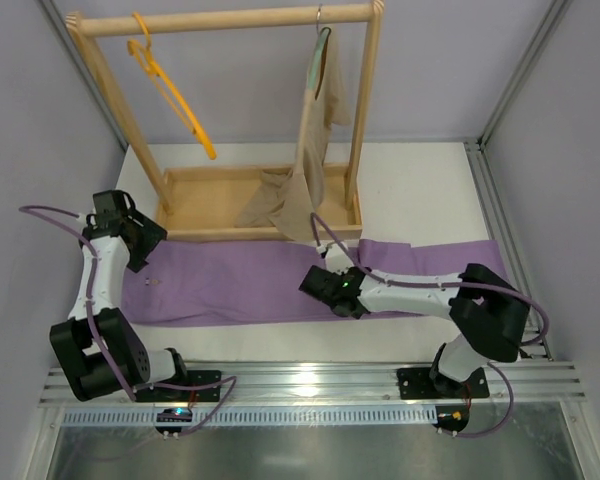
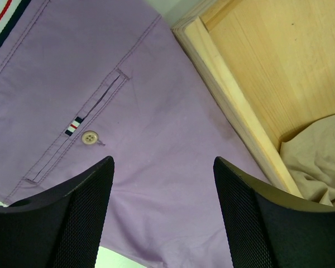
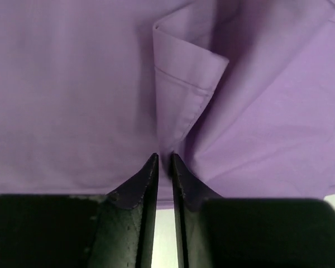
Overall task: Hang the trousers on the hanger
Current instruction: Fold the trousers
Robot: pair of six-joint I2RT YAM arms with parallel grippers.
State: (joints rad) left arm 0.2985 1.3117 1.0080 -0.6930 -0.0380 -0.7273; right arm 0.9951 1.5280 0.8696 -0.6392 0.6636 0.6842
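Flat on the surface (image 1: 420, 190), just in front of the wooden rack (image 1: 220, 20): the trousers (image 1: 230, 280), long axis left to right, parallel to the rack's base, waistband end at the left and legs off to the right. Up on the rack's top rail, toward its left end: the hanger (image 1: 180, 108), bare and well apart from the cloth. Further right on the same rail, a beige garment (image 1: 315, 150).

Over the waistband end, the left gripper (image 1: 140, 245), jaws spread wide with nothing between them; beneath it in the wrist view, a back pocket and its button (image 2: 90, 137). At the near edge around mid-length, the right gripper (image 1: 318, 282), fingers almost together with only a thin slit between them; right at the tips, a raised fold (image 3: 181, 84) of cloth. Cannot tell whether any cloth is pinched there.

Probably calls for a lift across the long axis, legs then draped over the hanger's bar. Nearer the hanger by a wide margin: the left arm. Likely needs the cloth carried up and leftward to meet it.
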